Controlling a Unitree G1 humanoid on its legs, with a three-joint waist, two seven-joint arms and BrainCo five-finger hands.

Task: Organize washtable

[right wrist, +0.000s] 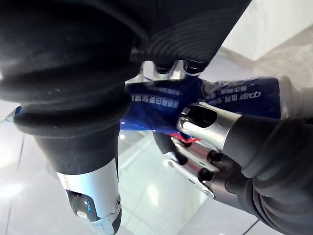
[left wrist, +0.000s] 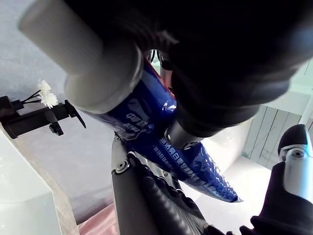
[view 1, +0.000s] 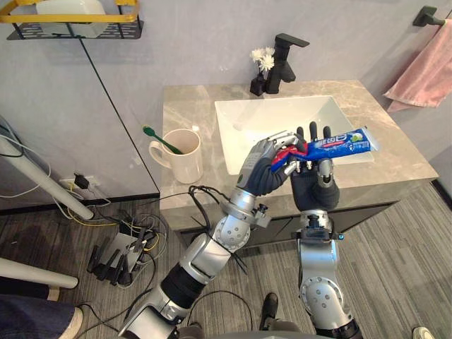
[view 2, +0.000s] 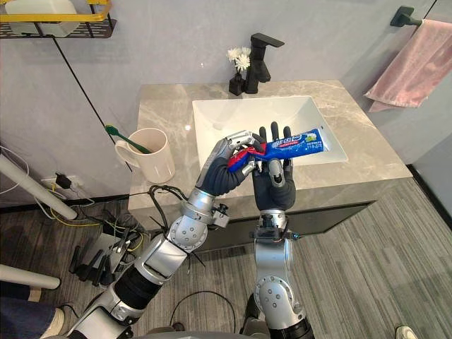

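In the left eye view, a beige cup (view 1: 185,157) stands on the left part of the washtable (view 1: 191,113). A green toothbrush (view 1: 159,138) leans in it, with its head out over the rim. The white sink (view 1: 247,134) is set in the middle of the top. The blue toothpaste tube (view 1: 342,143) is in the air over the front edge of the sink. The left hand (view 1: 265,168) has its fingers curled round the red cap end. The right hand (view 1: 311,185) stands upright just behind the tube, its fingers straight and the tube lying across them. Behind the sink stand a black faucet (view 1: 286,60) and, just beside it, a small dark vase (view 1: 260,78) with white flowers. A pink towel (view 1: 424,74) hangs at the right, and a wire shelf (view 1: 78,28) is cut off at the top.

The right eye view shows the same arrangement. The left hand covers the cap, so little of the cap is visible.

In the left wrist view the tube runs out from under the dark cover, with the faucet and flowers to one side.

In the right wrist view the tube crosses behind the cover and the left hand's silver fingers (right wrist: 210,125) wrap round it. The right hand's own fingers are hidden here.
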